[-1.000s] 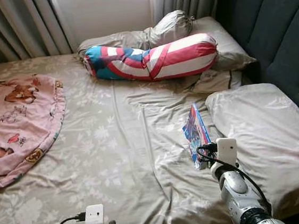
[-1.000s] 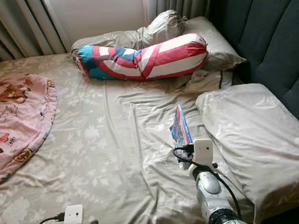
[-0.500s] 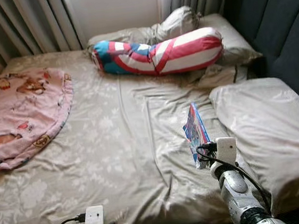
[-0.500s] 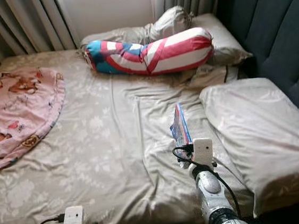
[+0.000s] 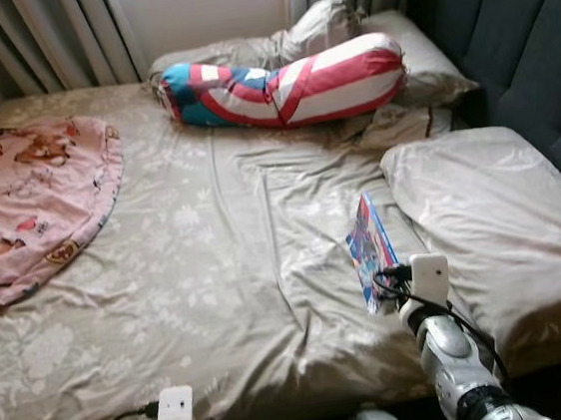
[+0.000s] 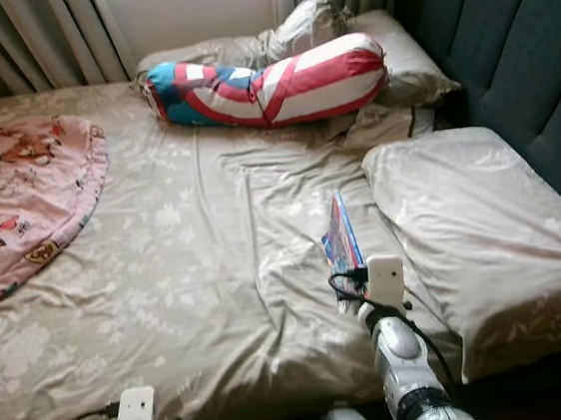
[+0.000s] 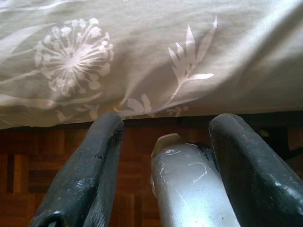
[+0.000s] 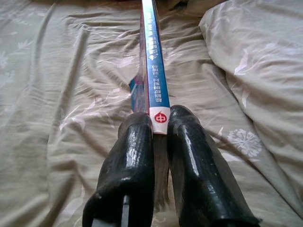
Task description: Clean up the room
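Observation:
My right gripper (image 8: 160, 130) is shut on the lower end of a thin book with a blue spine (image 8: 154, 71). It holds the book edge-up just above the beige floral bedsheet (image 5: 196, 269). From the head, the colourful book (image 5: 369, 251) stands beside the near pillow (image 5: 482, 219), and its lower end is behind my right wrist camera (image 5: 429, 280). My left gripper (image 7: 170, 165) hangs open low at the bed's front edge. Its fingers (image 7: 90, 175) are spread over wooden floor, and a silver robot part (image 7: 187, 184) lies between them.
A pink cartoon blanket (image 5: 29, 206) lies at the bed's left. A red, white and blue bolster (image 5: 287, 84) and grey pillows (image 5: 415, 55) lie at the far end. A dark padded headboard (image 5: 535, 53) runs along the right. Curtains (image 5: 52, 38) hang behind.
The whole picture has shifted, so the camera has moved back: the bed's front edge and dark floor now show below. The book stays held in my right gripper.

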You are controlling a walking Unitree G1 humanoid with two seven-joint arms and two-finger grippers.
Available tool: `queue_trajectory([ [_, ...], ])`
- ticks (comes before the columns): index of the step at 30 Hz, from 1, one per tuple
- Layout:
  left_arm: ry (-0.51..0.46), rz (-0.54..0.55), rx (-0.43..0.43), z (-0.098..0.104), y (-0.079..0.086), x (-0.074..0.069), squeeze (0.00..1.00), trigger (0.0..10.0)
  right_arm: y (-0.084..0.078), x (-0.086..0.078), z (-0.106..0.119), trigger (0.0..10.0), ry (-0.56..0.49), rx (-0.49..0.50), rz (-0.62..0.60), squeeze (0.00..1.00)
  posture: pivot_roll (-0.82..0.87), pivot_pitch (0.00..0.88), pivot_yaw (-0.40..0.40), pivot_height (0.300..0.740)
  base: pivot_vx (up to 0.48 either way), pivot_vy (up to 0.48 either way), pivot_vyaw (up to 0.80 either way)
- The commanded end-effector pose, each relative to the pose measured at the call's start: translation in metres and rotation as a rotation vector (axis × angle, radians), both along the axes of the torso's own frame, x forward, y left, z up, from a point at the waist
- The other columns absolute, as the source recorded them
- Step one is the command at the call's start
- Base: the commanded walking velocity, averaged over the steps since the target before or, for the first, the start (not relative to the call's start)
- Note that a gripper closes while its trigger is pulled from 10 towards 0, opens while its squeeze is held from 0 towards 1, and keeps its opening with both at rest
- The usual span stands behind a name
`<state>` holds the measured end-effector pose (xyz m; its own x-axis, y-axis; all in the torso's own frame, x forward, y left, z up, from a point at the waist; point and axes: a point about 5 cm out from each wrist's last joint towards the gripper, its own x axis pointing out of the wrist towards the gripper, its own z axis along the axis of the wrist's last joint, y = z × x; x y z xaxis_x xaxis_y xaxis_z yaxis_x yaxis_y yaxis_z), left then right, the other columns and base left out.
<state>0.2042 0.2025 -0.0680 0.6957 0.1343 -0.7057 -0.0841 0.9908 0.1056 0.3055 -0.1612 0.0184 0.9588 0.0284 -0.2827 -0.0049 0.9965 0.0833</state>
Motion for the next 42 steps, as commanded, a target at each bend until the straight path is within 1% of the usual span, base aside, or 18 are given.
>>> queue_trajectory([
  [1,0.015,-0.001,-0.002,-0.002,0.001,-0.004,0.00,10.0,0.000,0.008,0.010,10.0,-0.048,0.000,0.008,0.00,-0.09,0.050,-0.013,0.647,0.000,0.000,0.00],
  [7,0.013,-0.002,0.000,-0.002,0.001,-0.005,0.00,10.0,-0.003,0.013,0.014,10.0,-0.041,0.026,0.002,0.00,-0.08,0.051,-0.011,0.647,0.000,0.000,0.00],
  [9,0.014,-0.001,0.003,-0.002,0.003,-0.005,0.00,10.0,-0.003,0.019,0.019,10.0,-0.044,0.075,-0.004,0.00,-0.08,0.052,-0.009,0.647,0.000,0.000,0.00],
  [15,0.020,0.000,0.010,-0.003,0.007,-0.007,0.00,10.0,-0.004,0.028,0.028,10.0,-0.048,0.145,-0.014,0.00,-0.07,0.058,-0.003,0.647,0.000,0.000,0.00],
  [21,0.026,-0.003,0.017,-0.004,0.010,-0.011,0.00,10.0,-0.002,0.032,0.032,10.0,-0.045,0.153,0.019,0.00,-0.06,0.063,0.003,0.647,0.000,0.000,0.00],
  [26,0.039,-0.009,0.027,-0.006,0.015,-0.018,0.00,10.0,-0.002,0.035,0.035,10.0,-0.035,0.200,0.053,0.00,-0.05,0.077,0.014,0.647,0.000,0.000,0.00],
  [30,0.048,-0.013,0.034,-0.008,0.018,-0.023,0.00,10.0,0.004,0.037,0.037,10.0,-0.026,0.230,0.099,0.00,-0.04,0.091,0.020,0.647,0.000,0.000,0.00],
  [33,0.055,-0.022,0.041,-0.009,0.020,-0.028,0.00,10.0,0.008,0.036,0.034,10.0,-0.007,0.220,0.126,0.00,-0.03,0.106,0.024,0.647,0.000,0.000,0.00],
  [36,0.061,-0.024,0.045,-0.012,0.024,-0.036,0.00,10.0,0.007,0.033,0.029,10.0,0.020,0.191,0.115,0.00,0.00,0.141,0.031,0.647,0.000,0.000,0.00],
  [39,0.063,-0.023,0.047,-0.013,0.025,-0.040,0.00,10.0,0.007,0.033,0.029,10.0,0.023,0.185,0.109,0.00,0.01,0.152,0.034,0.647,0.000,0.000,0.00],
  [41,0.069,-0.023,0.050,-0.014,0.028,-0.047,0.00,10.0,0.006,0.034,0.030,10.0,0.019,0.178,0.104,0.00,0.02,0.168,0.040,0.647,0.000,0.000,0.00],
  [42,0.075,-0.025,0.054,-0.015,0.030,-0.052,0.00,10.0,0.005,0.035,0.031,10.0,0.013,0.175,0.100,0.00,0.02,0.184,0.045,0.647,0.000,0.000,0.00],
])
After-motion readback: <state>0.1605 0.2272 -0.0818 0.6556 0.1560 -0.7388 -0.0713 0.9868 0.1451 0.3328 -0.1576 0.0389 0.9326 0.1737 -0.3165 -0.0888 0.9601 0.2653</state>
